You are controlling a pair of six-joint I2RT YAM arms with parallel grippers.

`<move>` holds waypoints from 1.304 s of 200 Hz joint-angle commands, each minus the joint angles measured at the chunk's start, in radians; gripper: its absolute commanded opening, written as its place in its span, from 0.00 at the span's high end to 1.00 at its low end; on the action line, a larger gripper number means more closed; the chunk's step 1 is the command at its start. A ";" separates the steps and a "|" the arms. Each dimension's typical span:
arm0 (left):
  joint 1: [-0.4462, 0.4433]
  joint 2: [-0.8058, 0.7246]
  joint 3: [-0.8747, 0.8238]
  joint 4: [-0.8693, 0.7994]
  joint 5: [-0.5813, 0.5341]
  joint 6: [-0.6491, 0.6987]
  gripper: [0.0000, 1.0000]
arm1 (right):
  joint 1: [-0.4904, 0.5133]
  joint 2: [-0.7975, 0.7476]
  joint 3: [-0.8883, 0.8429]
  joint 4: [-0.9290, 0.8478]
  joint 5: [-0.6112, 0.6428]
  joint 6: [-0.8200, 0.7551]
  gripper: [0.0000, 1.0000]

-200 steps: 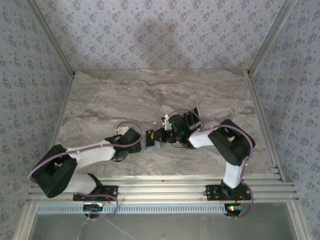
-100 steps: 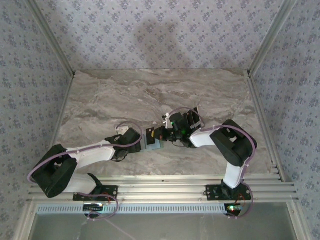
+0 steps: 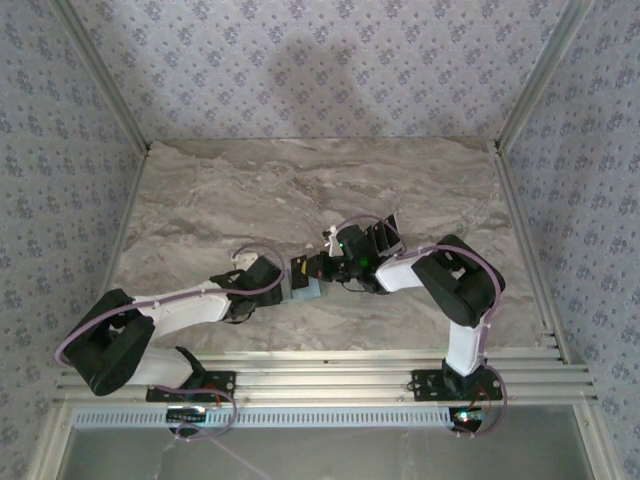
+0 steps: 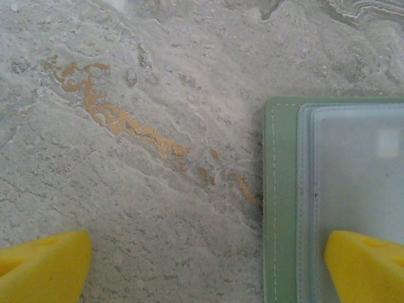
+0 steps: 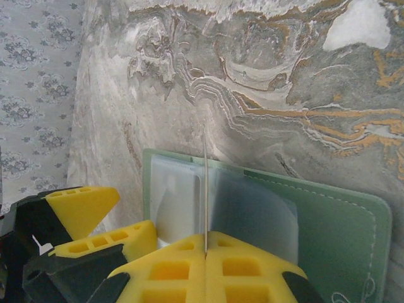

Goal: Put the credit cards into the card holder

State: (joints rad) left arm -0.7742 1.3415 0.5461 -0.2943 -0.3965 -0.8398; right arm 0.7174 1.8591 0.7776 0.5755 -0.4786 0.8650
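From the top camera, the card holder [image 3: 310, 292] lies flat on the marble worktop [image 3: 200, 200], between my two arms. My left end effector [image 3: 288, 284] comes at the holder from its left side. My right end effector [image 3: 308, 268] sits just over the holder's far edge. The spare credit cards [image 3: 383, 237], dark with pale edges, lie to the right of the holder and farther from my bases, beside my right arm.

In my left wrist camera, my left end effector [image 4: 202, 271] is spread wide and grips nothing. One yellow fingertip [image 4: 41, 265] is over bare worktop left of the holder. The other yellow fingertip [image 4: 366, 265] is over the holder's clear window pocket [image 4: 353, 170]. I cannot tell whether it presses down.

In my right wrist camera, my right end effector [image 5: 205, 243] is clamped tight on one credit card [image 5: 204, 183]. The card shows edge-on as a thin pale upright line over the holder's clear pocket. The holder's sage-green flap extends to the right of the card. A yellow finger [image 5: 82, 205] of my left end effector is at the holder's left edge.
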 commanded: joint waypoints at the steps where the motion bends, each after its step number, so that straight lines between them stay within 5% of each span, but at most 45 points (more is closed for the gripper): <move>1: 0.000 0.013 -0.035 -0.071 0.003 -0.003 0.04 | 0.007 0.020 0.020 0.016 -0.018 0.010 1.00; 261: 0.000 0.007 -0.047 -0.080 0.004 -0.012 0.05 | 0.042 -0.056 -0.105 0.115 -0.013 0.106 1.00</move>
State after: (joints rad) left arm -0.7742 1.3369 0.5377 -0.2871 -0.3965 -0.8509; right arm 0.7471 1.8278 0.6895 0.6640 -0.4904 0.9478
